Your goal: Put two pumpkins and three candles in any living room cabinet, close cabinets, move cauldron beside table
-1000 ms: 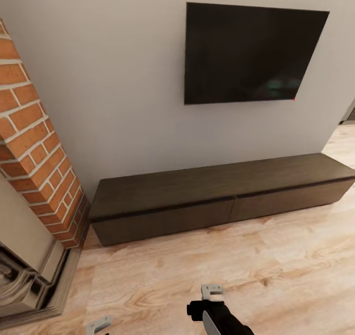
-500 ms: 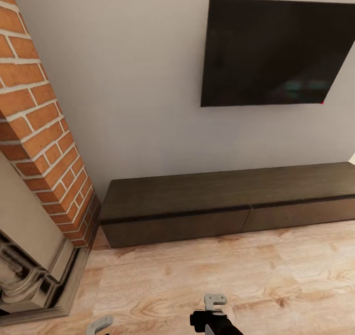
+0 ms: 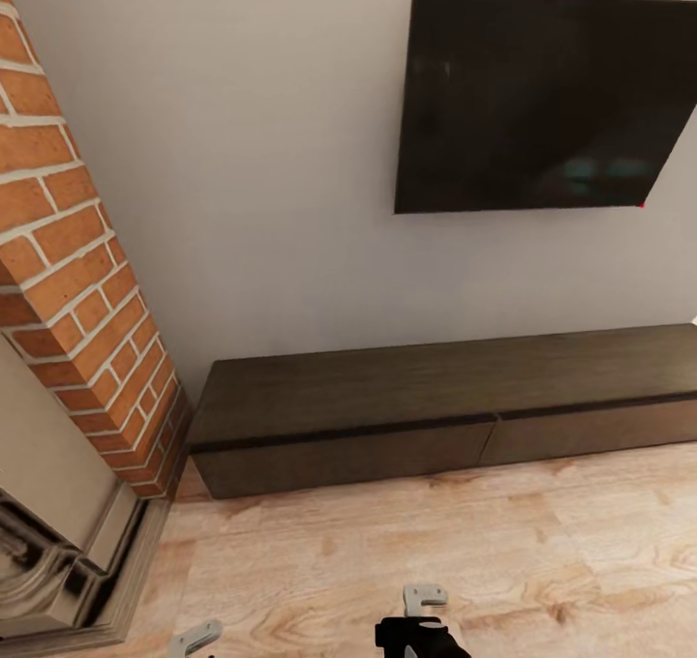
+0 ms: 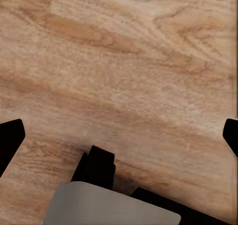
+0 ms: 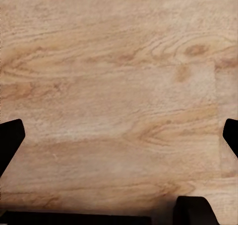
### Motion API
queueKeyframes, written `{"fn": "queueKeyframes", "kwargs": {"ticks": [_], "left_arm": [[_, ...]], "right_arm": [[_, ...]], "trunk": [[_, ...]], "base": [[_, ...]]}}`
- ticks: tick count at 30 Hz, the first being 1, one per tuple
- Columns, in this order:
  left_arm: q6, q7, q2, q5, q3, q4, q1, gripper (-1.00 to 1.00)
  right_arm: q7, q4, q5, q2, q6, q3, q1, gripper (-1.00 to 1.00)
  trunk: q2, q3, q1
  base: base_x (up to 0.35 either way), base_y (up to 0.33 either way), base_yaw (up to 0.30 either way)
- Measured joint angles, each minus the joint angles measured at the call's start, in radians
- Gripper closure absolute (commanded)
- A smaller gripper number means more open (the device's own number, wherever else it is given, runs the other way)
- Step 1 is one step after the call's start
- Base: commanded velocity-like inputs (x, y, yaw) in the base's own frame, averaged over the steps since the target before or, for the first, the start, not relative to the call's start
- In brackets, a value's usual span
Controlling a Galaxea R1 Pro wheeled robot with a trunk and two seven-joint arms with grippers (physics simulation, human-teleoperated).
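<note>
While cabinet [image 3: 436, 416] sits shut, both jaws apparently spread wide over floor [image 5: 119, 86], holding nothing.

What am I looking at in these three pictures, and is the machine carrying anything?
These are simulator renders from a wheeled robot with two arms. The big picture comes from a camera on its head, looking forward and down. It faces a long, low dark-brown cabinet against a grey wall, drawers shut, with a TV mounted above and a brick fireplace to one side.

At the bottom edge you see the tips of the left tool and the right tool. The other two pictures come from cameras near each tool, looking down along its fingers. The dark shapes at the edges are the fingers, spread wide apart. Between them is just the wood plank floor, so both tools look open and hold nothing.
</note>
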Motion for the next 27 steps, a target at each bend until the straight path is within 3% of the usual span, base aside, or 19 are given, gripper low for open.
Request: {"fn": "queueKeyframes", "kwargs": {"ticks": [13, 27], "left_arm": [[0.000, 0.000, -0.001, 0.000, 0.000, 0.000, 0.000, -1.00], [0.000, 0.000, -0.001, 0.000, 0.000, 0.000, 0.000, -1.00]], "right_arm": [[-0.006, -0.007, 0.001, 0.000, 0.004, -0.002, 0.000, -1.00], [-0.006, -0.008, 0.002, 0.000, -0.004, -0.001, 0.000, -1.00]], "trunk": [[0.000, 0.000, 0.000], [0.000, 0.000, 0.000]], "base": [[0.044, -0.023, 0.014], [0.071, -0.055, 0.260]]}}
